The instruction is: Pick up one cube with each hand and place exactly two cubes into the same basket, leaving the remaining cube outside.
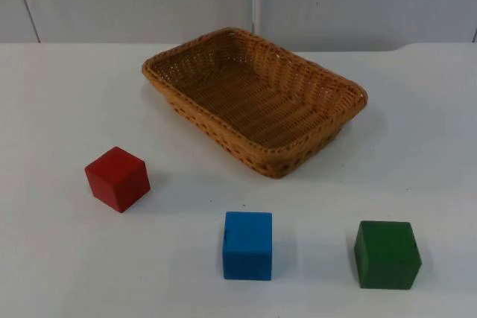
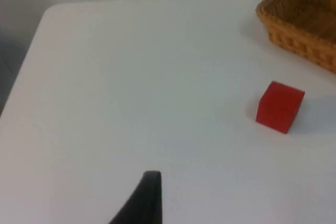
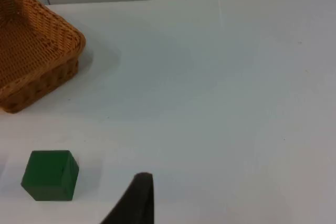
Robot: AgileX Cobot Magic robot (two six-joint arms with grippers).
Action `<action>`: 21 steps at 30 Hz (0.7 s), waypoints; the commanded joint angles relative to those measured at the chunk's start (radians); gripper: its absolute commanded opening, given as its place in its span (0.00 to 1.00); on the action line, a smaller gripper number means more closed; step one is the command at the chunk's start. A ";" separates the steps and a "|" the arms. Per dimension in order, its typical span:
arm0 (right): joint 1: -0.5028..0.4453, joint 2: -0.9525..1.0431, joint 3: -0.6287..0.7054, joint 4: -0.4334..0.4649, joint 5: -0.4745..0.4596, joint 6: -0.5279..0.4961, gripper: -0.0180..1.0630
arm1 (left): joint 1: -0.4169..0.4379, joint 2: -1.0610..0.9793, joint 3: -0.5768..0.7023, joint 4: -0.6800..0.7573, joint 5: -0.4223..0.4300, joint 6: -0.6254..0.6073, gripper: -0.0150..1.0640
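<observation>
Left gripper (image 2: pixel 149 203) hangs above bare table, red cube (image 2: pixel 280 106) ahead and off to its side; right gripper (image 3: pixel 137 200) likewise near the green cube (image 3: pixel 50 175). Finger spread: cannot tell. Basket (image 1: pixel 257 98) holds nothing; blue cube (image 1: pixel 247 245) untouched, every step remains.

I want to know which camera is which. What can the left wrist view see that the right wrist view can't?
The left wrist view alone has the red cube, standing on the white table apart from the basket. The right wrist view alone has the green cube, also standing apart from the basket. Both share the empty woven basket, the table, the grey wall behind it, and one black fingertip of that arm's own gripper above the table.
</observation>
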 commanded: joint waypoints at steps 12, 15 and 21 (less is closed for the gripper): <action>-0.007 0.106 -0.120 0.007 -0.006 -0.029 0.99 | 0.005 -0.004 -0.021 -0.042 -0.013 -0.009 0.99; -0.007 0.141 -0.123 0.007 -0.013 -0.051 0.99 | 0.005 -0.004 -0.021 -0.055 -0.015 -0.009 0.99; -0.007 0.236 -0.123 0.036 -0.015 -0.053 0.99 | 0.005 0.064 -0.021 -0.085 -0.033 -0.009 0.99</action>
